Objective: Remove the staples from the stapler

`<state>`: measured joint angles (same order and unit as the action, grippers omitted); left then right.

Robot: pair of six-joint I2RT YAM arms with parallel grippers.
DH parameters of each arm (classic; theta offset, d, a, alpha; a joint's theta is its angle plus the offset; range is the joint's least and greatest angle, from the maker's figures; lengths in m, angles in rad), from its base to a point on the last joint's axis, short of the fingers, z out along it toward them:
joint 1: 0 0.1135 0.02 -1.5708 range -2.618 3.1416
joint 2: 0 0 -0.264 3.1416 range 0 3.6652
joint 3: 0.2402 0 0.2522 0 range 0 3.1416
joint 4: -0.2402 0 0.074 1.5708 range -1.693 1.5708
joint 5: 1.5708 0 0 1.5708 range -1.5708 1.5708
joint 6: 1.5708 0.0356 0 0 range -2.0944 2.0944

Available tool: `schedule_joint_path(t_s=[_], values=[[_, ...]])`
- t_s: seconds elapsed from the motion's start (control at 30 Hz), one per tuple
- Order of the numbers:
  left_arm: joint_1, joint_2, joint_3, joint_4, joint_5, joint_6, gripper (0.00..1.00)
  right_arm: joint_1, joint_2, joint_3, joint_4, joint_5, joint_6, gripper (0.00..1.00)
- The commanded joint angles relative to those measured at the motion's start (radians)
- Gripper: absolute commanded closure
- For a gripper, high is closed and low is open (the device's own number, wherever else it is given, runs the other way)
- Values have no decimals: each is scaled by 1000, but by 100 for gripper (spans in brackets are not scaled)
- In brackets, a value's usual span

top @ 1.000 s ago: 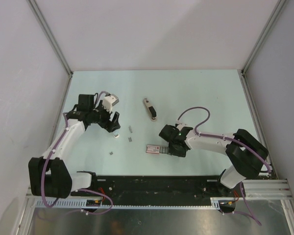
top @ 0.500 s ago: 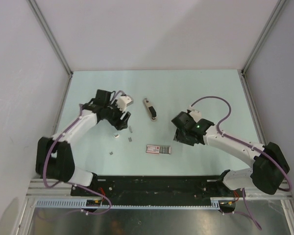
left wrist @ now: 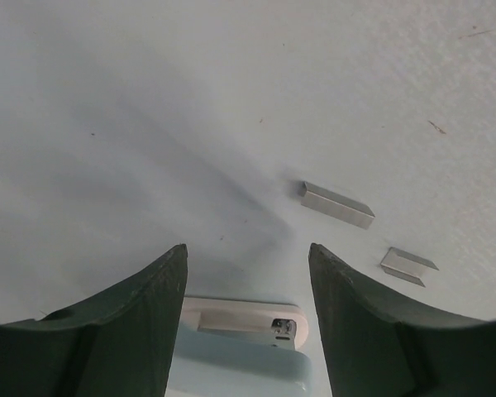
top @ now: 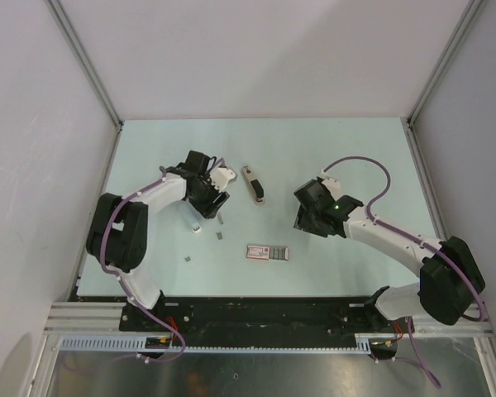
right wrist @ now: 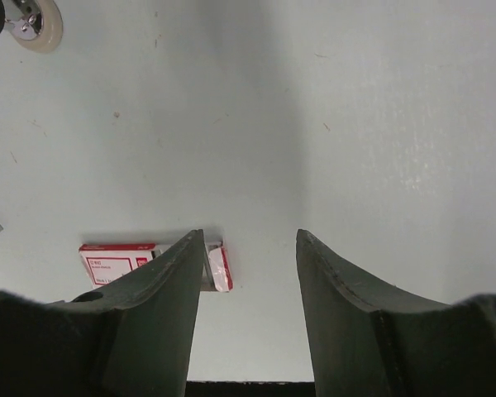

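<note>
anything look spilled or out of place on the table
Yes: the staples lie loose as separate short strips on the table, scattered left of the red-and-white box, one strip well apart from the rest. Nothing looks damaged.

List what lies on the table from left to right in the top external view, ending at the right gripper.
lone staple bit → pale blue stapler → two staple strips → stapler → right gripper. The staple box is left out: it overlaps the stapler sideways.
</note>
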<state>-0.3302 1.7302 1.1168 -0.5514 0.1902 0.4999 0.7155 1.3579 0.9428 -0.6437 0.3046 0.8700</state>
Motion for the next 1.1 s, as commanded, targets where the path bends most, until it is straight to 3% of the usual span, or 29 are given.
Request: schedule_joint_path(t_s=[0.0, 0.73, 1.07], values=[[-9, 21, 50, 32, -30, 6, 34, -8, 25, 30, 60, -27, -24, 46], [-155, 77, 48, 64, -38, -19, 34, -23, 43, 30, 99, -34, -27, 47], [-158, -102, 0, 48, 52, 44, 30, -25, 69, 41, 124, -29, -52, 48]])
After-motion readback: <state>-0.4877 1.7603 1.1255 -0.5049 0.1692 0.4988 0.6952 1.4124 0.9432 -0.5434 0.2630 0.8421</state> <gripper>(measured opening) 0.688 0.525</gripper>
